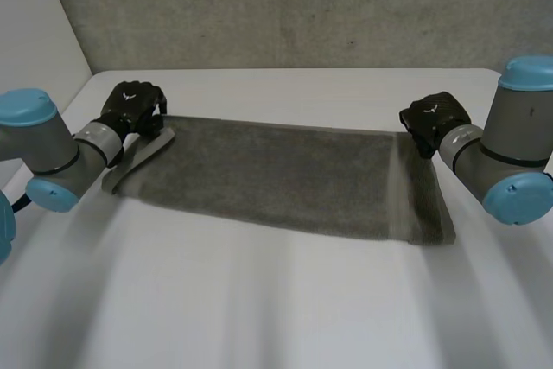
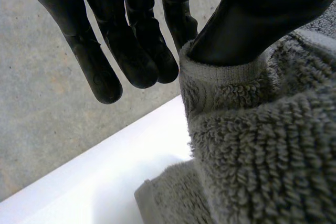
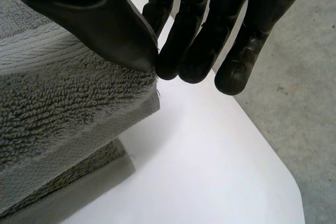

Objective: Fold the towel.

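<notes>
The grey terry-cloth towel (image 1: 276, 174) lies spread across the white table (image 1: 259, 308), its long side running from left to right. The black left hand (image 1: 130, 108) is at the far left corner: its thumb presses the hem against the nearest finger, and the other fingers (image 2: 105, 77) hang straight beyond the edge. The black right hand (image 1: 434, 117) pinches the far right corner between thumb and fingertips (image 3: 194, 61); this corner is raised above a lower layer. A grey concrete wall (image 1: 285, 6) stands behind the table.

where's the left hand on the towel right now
In the head view the left hand sits at the table's far left side, pinching the towel's far left corner; its wrist view shows the thumb pressed on that corner's hem.
</notes>
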